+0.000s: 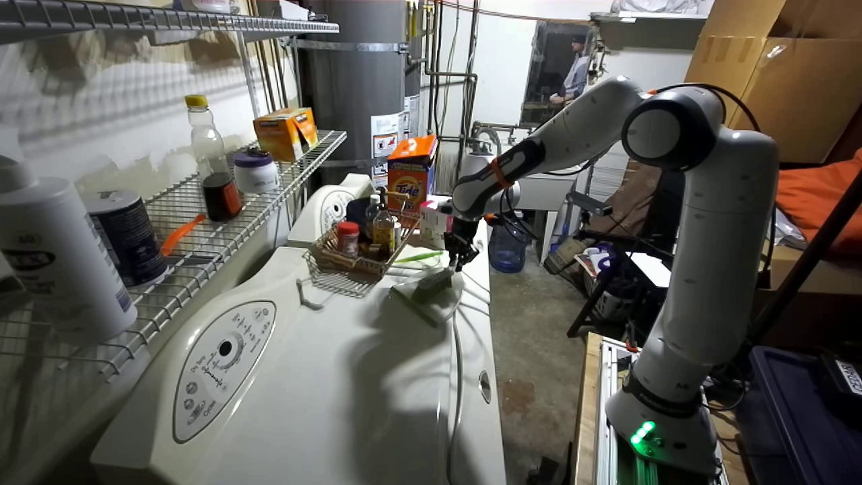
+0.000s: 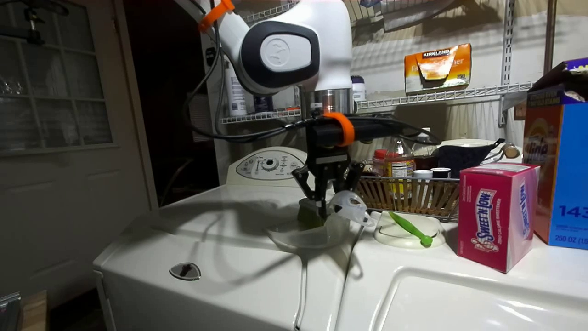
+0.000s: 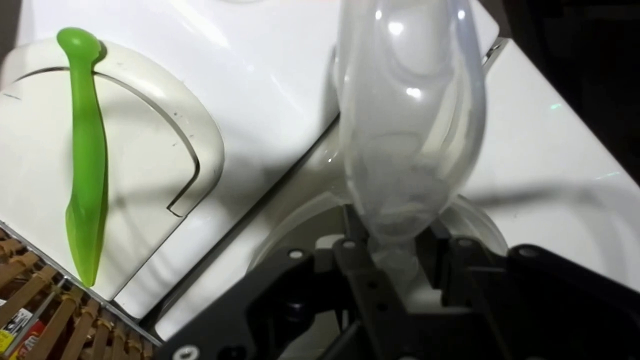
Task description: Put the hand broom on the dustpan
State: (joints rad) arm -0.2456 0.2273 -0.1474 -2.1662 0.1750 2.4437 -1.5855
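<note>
The hand broom has a pale translucent handle [image 3: 410,125] and dark olive bristles [image 1: 432,286]. Its handle [image 2: 351,209] and bristles [image 2: 308,215] show together in an exterior view. The dustpan [image 2: 298,236] is a shallow, translucent whitish pan on the white machine top; it also shows in an exterior view [image 1: 450,302] and its rim in the wrist view [image 3: 477,222]. My gripper [image 3: 392,240] is shut on the narrow neck of the broom handle, pointing down over the pan [image 2: 323,212]. The bristles are over the pan; I cannot tell whether they touch it.
A wicker basket [image 2: 409,193] of bottles stands beside the pan. A green utensil [image 3: 89,165] lies on a cream lid [image 3: 145,145]. A pink sweetener box [image 2: 496,216] and a Tide box [image 1: 411,174] stand nearby. A wire shelf [image 1: 269,188] runs along the wall.
</note>
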